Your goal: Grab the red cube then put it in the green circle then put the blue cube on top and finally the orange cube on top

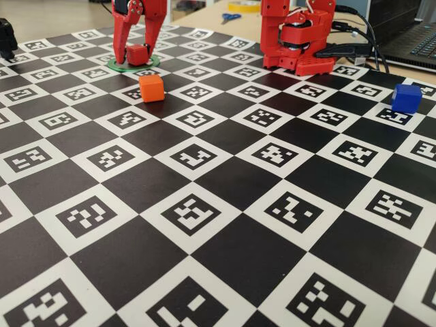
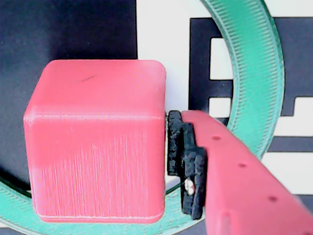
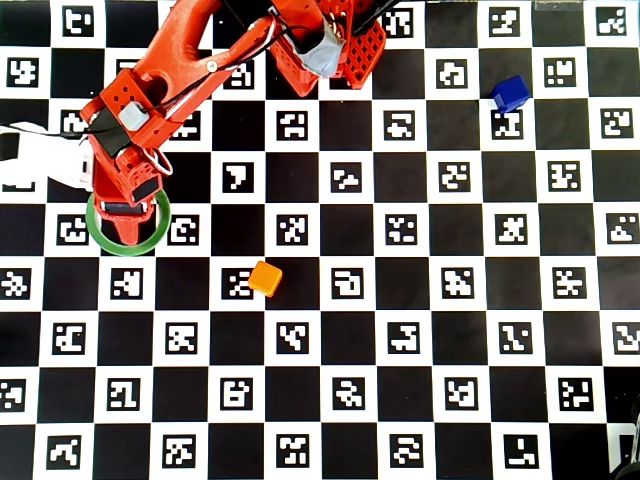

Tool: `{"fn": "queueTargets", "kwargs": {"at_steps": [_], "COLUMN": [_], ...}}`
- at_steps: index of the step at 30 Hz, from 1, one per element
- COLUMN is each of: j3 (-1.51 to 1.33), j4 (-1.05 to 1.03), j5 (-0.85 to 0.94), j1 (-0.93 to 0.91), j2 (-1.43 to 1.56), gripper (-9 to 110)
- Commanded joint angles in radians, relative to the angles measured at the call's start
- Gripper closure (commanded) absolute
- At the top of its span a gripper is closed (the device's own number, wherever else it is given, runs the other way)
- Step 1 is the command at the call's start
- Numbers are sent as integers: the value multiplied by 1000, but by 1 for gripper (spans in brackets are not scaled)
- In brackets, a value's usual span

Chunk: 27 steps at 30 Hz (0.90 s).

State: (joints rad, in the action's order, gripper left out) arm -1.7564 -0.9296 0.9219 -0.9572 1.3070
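From my station I see the fingers [image 1: 138, 56] down over the green circle [image 1: 151, 63] at the far left of the fixed view, with the red cube [image 1: 138, 54] sitting between them, inside the ring. In the wrist view the red cube [image 2: 95, 142] fills the left half of the picture, resting on the table within the green circle [image 2: 259, 73]; one padded finger [image 2: 188, 161] lies right against the cube's right face, its black pad touching or very nearly touching it. I cannot see the other finger in that view, so I cannot tell whether the cube is clamped or let go. In the overhead view the arm reaches left and down from its base, and the fingers [image 3: 124, 210] cover the cube at the green circle [image 3: 150, 235]. The orange cube [image 3: 265, 278] lies on the table to the right of and below the ring, near it but apart. The blue cube [image 3: 510, 93] sits well apart, toward the upper right of the checkered table [image 3: 400, 400], alone on a square.
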Motion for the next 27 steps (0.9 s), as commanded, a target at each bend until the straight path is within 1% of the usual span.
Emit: {"fn": "queueTargets", "kwargs": {"at_steps": [1, 5, 10, 18, 21, 27], "j3": [46, 81, 109, 186, 218, 295], "j4": [-9, -37, -66, -156, -201, -367], "j5": [-5, -15, -23, -49, -98, -235], "j1": [-15, -18, -23, -26, -26, -2], "j2": [41, 61, 110, 184, 225, 304], "gripper": [62, 60, 54, 52, 52, 52]}}
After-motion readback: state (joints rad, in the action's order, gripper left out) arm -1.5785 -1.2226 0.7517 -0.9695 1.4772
